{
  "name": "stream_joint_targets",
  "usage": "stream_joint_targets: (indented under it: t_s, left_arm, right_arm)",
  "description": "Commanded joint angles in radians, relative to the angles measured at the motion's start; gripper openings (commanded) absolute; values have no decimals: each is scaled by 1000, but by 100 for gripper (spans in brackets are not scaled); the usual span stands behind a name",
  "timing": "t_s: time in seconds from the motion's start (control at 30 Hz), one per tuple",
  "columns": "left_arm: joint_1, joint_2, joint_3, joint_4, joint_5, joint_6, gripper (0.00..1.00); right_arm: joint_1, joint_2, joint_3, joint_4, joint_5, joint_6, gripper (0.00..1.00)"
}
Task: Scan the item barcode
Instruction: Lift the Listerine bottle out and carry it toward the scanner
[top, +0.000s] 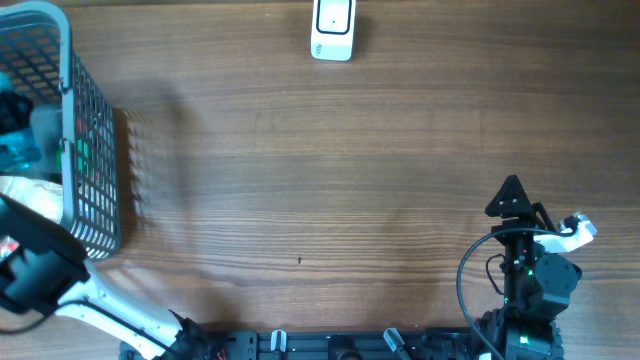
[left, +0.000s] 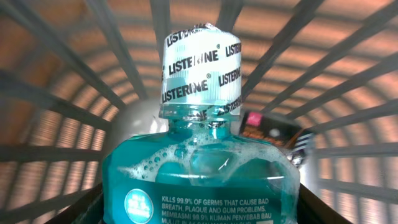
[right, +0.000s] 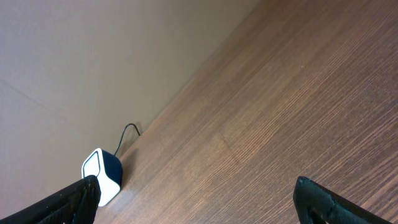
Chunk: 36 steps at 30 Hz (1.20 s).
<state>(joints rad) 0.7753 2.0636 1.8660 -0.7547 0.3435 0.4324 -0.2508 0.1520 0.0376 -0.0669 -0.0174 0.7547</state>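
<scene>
The left tool (left: 199, 208) is inside the grey wire basket (top: 95, 160), pinching the teal plastic mouthwash bottle (left: 199, 168) by its flanks, cap pointing away. Gripping the sides leaves the printed faces exposed, which should suit presenting a barcode. The bottle is not yet lifted out. The white-and-dark box scanner (top: 332, 30) sits at the far edge of the brown wooden desk (top: 320, 170), well apart from the basket. The right tool (right: 198, 183) is spread wide and empty, out of the likely path.
</scene>
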Motion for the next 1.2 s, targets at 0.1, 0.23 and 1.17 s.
stream_joint_targets:
  t_s: [0.1, 0.23, 1.17]
  left_arm:
    - [6, -177, 13, -7, 34, -39, 54]
    - [6, -255, 13, -6, 51, -86, 54]
    - [-311, -415, 13, -11, 735, -262, 59]
  right_arm:
    - [-3, -10, -1, 3, 19, -18, 100]
    - [-3, -10, -1, 3, 19, -18, 100]
    - [-3, -10, -1, 3, 19, -18, 100]
